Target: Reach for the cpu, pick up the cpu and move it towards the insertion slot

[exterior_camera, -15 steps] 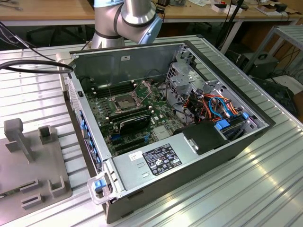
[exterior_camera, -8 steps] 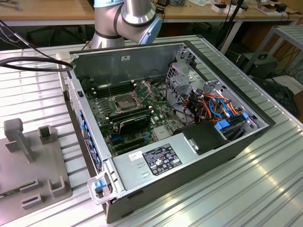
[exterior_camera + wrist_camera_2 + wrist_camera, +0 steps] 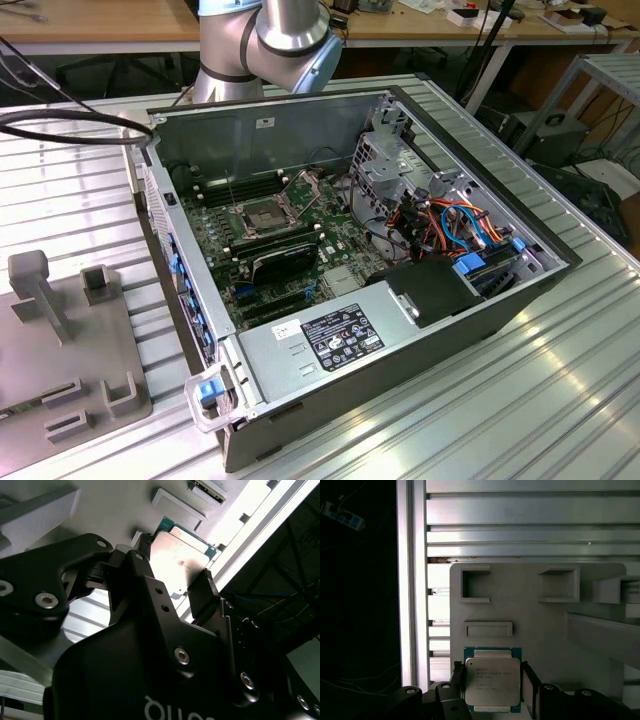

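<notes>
The cpu (image 3: 492, 680), a silvery square chip on a green edge, sits between my gripper's (image 3: 492, 687) two black fingers (image 3: 458, 680), over a grey fixture plate (image 3: 545, 630). The fingers press against its two opposite edges, so the gripper is shut on it. In the second wrist view the cpu (image 3: 182, 555) shows just past the black gripper (image 3: 175, 562) body. The insertion slot (image 3: 258, 215) is the square socket with a dark centre on the motherboard inside the open computer case. Its metal plate (image 3: 305, 185) is hinged up.
The open case (image 3: 350, 250) holds a black finned card (image 3: 285, 262), a labelled power-supply box (image 3: 330, 340) and coloured cables (image 3: 450, 225). A grey fixture (image 3: 60, 350) with posts lies on the ribbed metal table at the exterior view's left. The arm's joint (image 3: 290, 35) rises behind the case.
</notes>
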Robot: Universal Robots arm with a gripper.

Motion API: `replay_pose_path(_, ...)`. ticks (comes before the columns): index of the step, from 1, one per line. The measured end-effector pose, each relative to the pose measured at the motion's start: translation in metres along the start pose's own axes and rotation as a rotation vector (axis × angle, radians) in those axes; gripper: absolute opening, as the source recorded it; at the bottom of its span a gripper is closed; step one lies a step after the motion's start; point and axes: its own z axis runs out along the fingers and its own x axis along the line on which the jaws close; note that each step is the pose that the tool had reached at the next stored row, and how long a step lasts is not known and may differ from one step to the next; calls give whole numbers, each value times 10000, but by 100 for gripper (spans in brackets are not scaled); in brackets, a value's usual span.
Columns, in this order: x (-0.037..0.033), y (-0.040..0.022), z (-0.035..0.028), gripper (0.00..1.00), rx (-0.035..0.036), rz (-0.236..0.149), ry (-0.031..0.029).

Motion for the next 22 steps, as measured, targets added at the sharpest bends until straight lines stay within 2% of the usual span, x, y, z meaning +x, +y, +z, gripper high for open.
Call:
replay_pose_path(10,1,-2,-149,55,0,0,-1)
replay_pose_path(22,1,-2,-184,55,-1,0,0)
